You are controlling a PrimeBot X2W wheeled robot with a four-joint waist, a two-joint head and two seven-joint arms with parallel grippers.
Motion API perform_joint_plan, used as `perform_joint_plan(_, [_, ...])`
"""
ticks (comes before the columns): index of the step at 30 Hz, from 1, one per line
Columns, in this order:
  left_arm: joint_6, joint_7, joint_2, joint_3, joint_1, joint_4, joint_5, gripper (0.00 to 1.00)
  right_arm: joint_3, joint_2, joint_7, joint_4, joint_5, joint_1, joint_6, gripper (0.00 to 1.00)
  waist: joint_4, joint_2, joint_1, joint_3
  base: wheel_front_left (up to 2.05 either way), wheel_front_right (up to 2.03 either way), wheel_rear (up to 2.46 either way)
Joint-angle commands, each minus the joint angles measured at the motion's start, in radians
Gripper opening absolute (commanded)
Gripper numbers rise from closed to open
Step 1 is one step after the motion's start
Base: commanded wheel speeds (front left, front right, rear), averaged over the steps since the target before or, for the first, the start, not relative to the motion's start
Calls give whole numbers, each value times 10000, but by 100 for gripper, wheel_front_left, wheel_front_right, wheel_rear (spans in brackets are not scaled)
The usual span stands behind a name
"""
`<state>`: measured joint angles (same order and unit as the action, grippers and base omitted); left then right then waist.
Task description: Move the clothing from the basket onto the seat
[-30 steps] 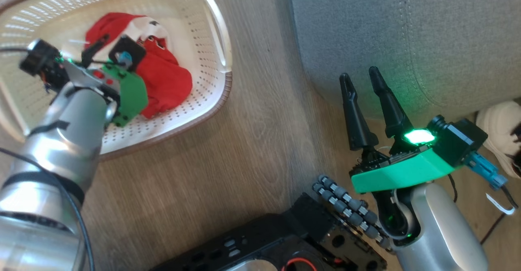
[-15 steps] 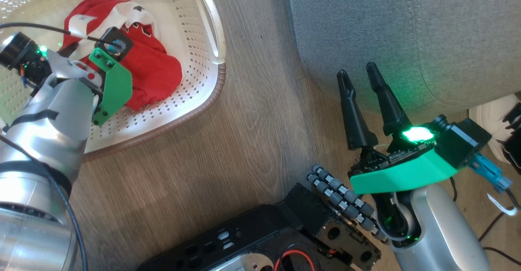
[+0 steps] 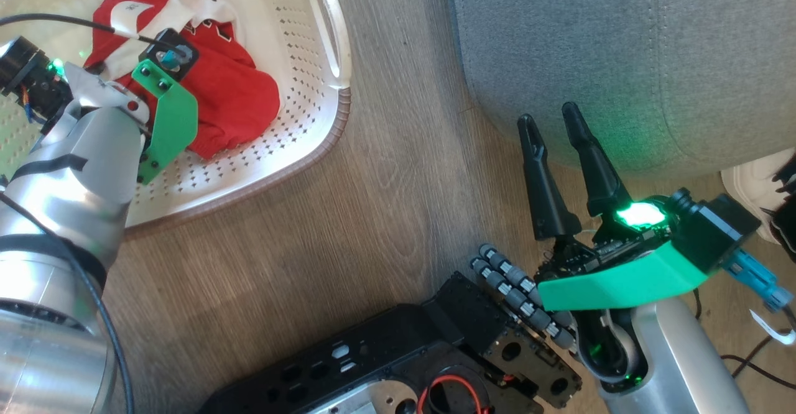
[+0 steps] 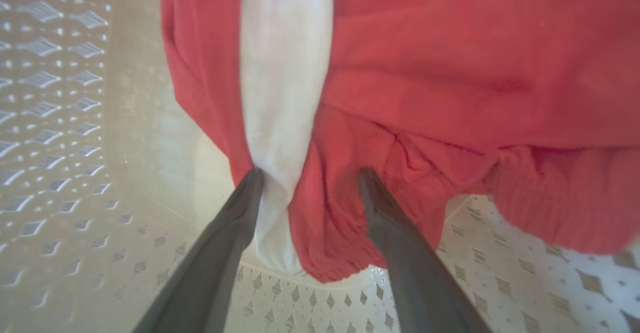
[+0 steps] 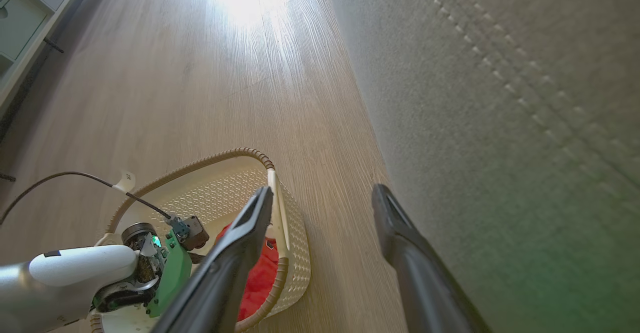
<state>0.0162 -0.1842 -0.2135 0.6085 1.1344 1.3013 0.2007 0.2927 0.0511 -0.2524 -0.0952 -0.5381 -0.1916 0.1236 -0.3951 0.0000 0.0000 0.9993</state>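
clothing (image 3: 239,100) in basket (image 3: 297,148), basket left of seat (image 3: 622,59)

basket (image 3: 298,122) cut off, clothing (image 3: 242,103) partly covered

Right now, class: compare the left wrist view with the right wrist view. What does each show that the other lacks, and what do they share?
Left wrist view: the left end effector, open, its tips against a fold of the clothing, a white band between them. Right wrist view: the open right end effector, the grey seat with its stitching, the wood floor, the left arm from outside. Shared: red clothing inside the perforated basket.
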Motion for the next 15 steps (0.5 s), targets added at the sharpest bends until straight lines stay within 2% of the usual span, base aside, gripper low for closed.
perform_joint_plan(1, [31,-30,-173,-92,-44,-108,-81,100,183,-8,-93,-287,-67,564,71,100,10,0,0,26,0,0,0])
perform_joint_plan(4, [142,-126,-201,-56,-59,-107,-152,97,188,-8,-93,-359,-75,577,71,100,29,0,0,64,0,0,0])
perform_joint_plan(5, [141,-109,-202,-65,-46,-107,-192,10,190,-8,-93,-379,-77,578,71,100,37,0,0,73,0,0,0])
perform_joint_plan(6, [122,-29,-196,-66,-27,-107,-223,0,187,-8,-93,-399,-73,578,71,100,49,0,0,84,0,0,0])
perform_joint_plan(15, [-7,301,-215,-103,-16,-106,-532,0,71,-8,-93,-459,-119,353,71,100,127,0,0,88,0,0,0])
